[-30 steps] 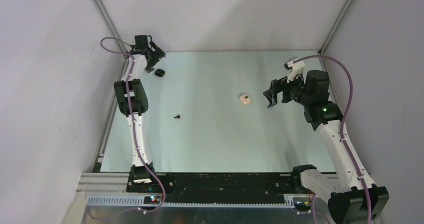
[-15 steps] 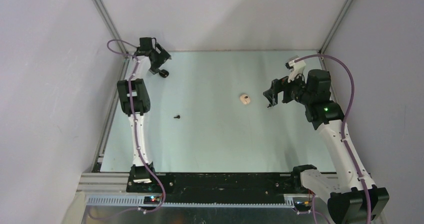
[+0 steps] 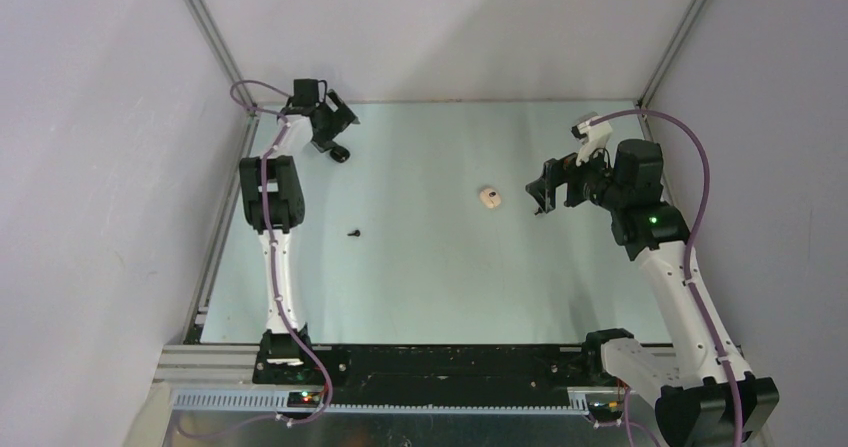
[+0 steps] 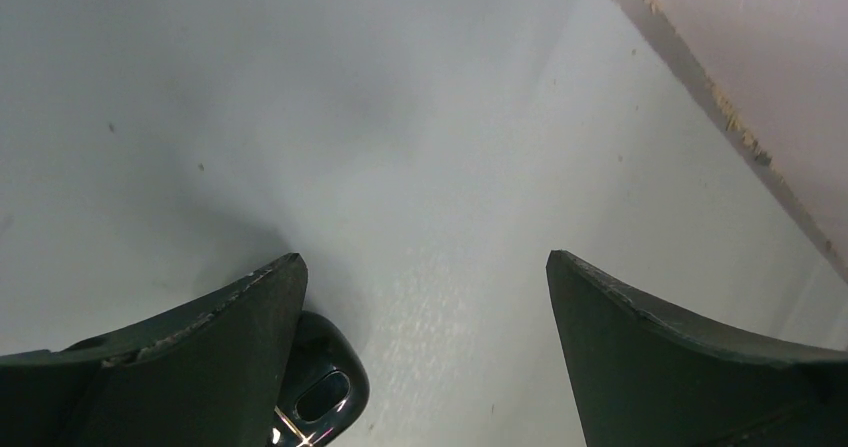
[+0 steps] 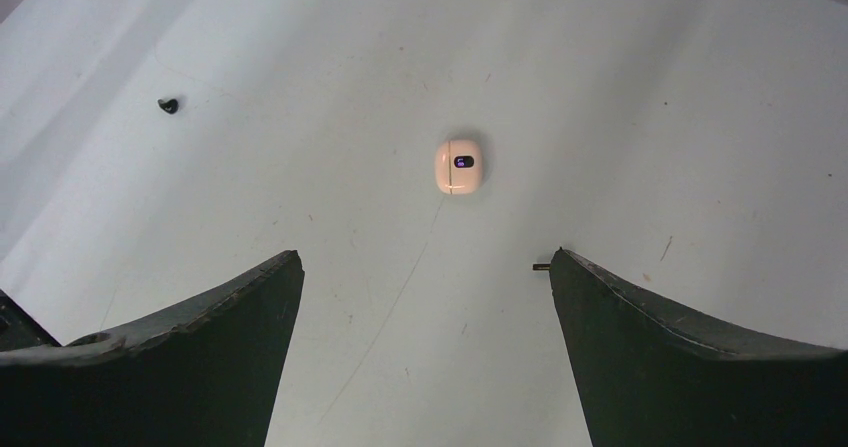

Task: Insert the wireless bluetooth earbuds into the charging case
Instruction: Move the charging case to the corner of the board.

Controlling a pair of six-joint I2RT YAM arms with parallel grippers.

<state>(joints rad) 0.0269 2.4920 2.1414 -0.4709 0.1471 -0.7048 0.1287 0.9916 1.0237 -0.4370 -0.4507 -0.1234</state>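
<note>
At the far left corner of the table [image 3: 420, 287], the left pincer [image 4: 420, 267] has swung rightward over the last second. The black charging case [image 4: 318, 397] has slid along with it, tucked beside one finger while the jaws stand wide apart. It looks nudged toward open table, not gripped. The right pincer [image 5: 425, 262], likewise spread and empty, has barely shifted and hovers near the peach-pink case [image 5: 460, 166]. One black earbud [image 3: 353, 234] lies loose mid-table, well apart from both cases, not yet inserted.
</note>
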